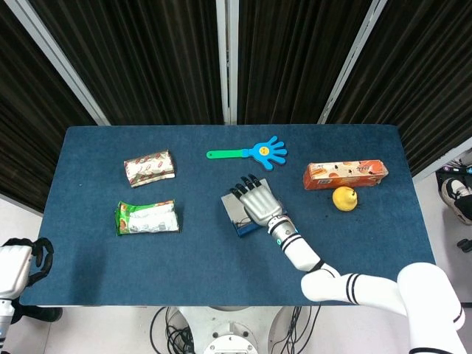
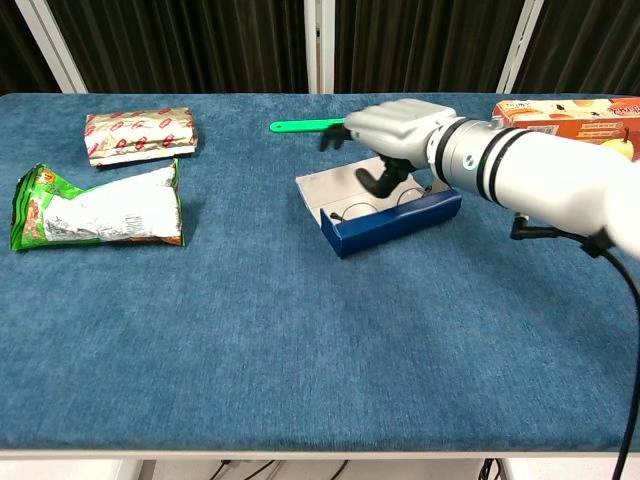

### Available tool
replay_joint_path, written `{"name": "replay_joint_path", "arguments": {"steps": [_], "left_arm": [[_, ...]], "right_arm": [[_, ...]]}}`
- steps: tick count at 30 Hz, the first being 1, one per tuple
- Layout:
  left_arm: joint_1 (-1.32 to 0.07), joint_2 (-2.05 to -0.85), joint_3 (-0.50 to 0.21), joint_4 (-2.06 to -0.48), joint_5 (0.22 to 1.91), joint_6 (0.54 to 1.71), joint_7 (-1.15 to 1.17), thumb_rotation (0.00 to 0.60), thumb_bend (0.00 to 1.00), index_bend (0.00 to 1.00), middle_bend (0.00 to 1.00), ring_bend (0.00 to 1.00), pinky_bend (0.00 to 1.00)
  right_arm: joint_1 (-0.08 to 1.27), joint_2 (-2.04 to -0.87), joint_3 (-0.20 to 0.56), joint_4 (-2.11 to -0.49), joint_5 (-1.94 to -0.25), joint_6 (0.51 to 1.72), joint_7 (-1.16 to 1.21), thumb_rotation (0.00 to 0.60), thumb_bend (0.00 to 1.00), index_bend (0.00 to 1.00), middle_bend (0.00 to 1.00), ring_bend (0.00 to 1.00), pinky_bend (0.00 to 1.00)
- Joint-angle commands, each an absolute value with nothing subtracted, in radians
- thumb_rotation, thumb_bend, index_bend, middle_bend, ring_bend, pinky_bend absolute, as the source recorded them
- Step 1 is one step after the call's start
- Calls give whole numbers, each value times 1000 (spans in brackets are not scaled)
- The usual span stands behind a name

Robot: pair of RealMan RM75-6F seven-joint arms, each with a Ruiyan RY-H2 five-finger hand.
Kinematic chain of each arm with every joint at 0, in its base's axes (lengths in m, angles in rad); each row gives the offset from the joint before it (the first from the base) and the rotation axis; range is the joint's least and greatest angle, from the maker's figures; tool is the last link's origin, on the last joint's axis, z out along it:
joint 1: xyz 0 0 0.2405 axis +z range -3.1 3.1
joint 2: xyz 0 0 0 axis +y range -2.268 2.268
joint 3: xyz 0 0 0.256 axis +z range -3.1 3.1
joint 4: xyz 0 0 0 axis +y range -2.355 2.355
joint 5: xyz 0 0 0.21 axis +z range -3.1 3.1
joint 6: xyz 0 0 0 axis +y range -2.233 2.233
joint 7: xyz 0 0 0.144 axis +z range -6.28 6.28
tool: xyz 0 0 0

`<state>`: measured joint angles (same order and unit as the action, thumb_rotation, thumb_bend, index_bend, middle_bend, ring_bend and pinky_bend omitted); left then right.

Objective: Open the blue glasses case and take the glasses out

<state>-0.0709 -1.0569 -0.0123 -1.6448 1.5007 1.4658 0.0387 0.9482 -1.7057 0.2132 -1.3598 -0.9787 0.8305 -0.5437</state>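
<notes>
Now the right robot hand [image 2: 385, 135], grasping nothing, is hovering over the open blue glasses case [image 2: 385, 210]; it should be pinching the glasses [image 2: 375, 205] gently by the frame.

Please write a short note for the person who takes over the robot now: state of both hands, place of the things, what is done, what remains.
Right hand: over the open blue glasses case, fingers spread, holding nothing.
Left hand: beside the table's near left corner, fingers curled, holding nothing.
Case: centre of the table, lid folded back.
Glasses: inside the case.
Done: case opened.
Left: take the glasses out.
</notes>
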Motion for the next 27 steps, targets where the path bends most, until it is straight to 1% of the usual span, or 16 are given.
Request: {"name": "replay_joint_path", "arguments": {"steps": [1, 3, 6, 12, 17, 23, 27], "left_arm": [[-71, -1057, -12, -1645, 1502, 1466, 38, 600, 358, 688, 715, 552, 430], [-70, -1056, -11, -1645, 1503, 1468, 36, 600, 358, 687, 715, 552, 430], [-70, -1056, -11, -1644, 1503, 1467, 36, 600, 358, 687, 715, 552, 430], [-70, -1056, -11, -1646, 1503, 1467, 38, 600, 358, 687, 715, 552, 430], [-70, -1057, -11, -1645, 1503, 1468, 42, 600, 359, 688, 715, 552, 430], [-70, -1059, -13, -1645, 1501, 1469, 46, 600, 359, 687, 715, 552, 430], [-70, -1060, -13, -1644, 1501, 1469, 47, 600, 358, 687, 715, 552, 430]], "right_arm": [[884, -1611, 146, -1522, -1171, 888, -418, 600, 617, 149, 216, 0, 0], [858, -1582, 111, -1556, -1231, 918, -401, 600, 628, 149, 226, 0, 0], [825, -1546, 84, -1582, -1244, 950, -414, 600, 636, 147, 227, 0, 0], [786, -1495, 87, -1559, -1177, 964, -419, 600, 648, 139, 226, 0, 0], [770, -1488, 91, -1503, -1144, 946, -387, 600, 655, 139, 227, 0, 0], [762, -1494, 93, -1453, -1149, 926, -345, 600, 657, 139, 230, 0, 0], [752, -1491, 80, -1445, -1168, 919, -331, 600, 658, 138, 238, 0, 0]]}}
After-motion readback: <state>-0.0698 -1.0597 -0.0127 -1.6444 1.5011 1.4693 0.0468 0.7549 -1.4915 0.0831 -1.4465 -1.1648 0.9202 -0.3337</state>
